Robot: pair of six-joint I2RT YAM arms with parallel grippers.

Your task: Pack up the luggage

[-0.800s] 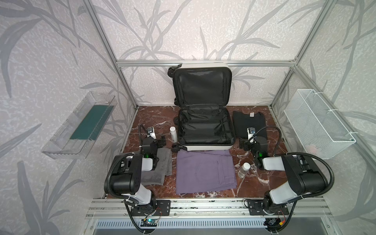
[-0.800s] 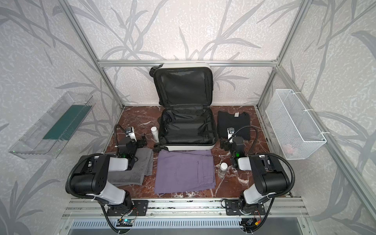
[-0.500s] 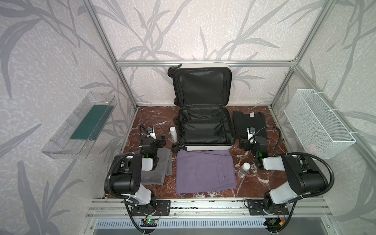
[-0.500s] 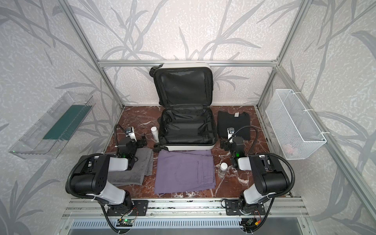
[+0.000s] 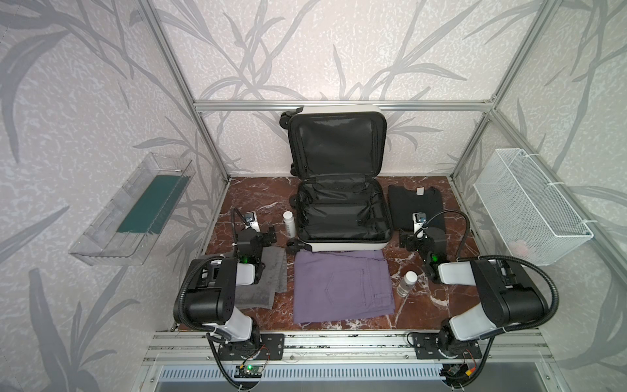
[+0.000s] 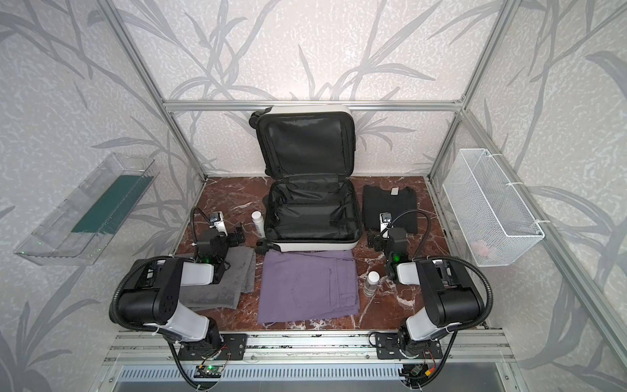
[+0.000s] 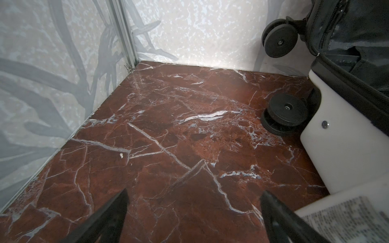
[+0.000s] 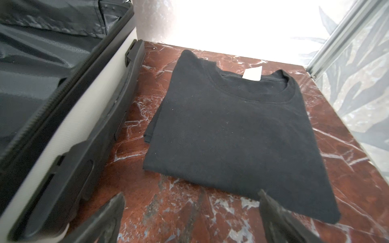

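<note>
An open white luggage is seen at the back middle of a red marble table. Its lid is propped upright against the rear wall, and its black-lined lower half lies flat and empty. Unpacked things are laid around it:

- a folded black T-shirt to its right
- purple trousers in front
- a grey towel at front left
- a white bottle standing just beside the case's left wall
- a clear bottle standing right of the trousers

The left tool is held wide over bare table near the white bottle. The right tool is also spread wide, with nothing gripped, and is pointed at the T-shirt's near edge. Packing appears not to have begun. The shirt is probably best pinched through all its layers at that edge and lifted level so the fold is kept. It can then be laid flat on the case floor, so that room is left for the rest.
</note>
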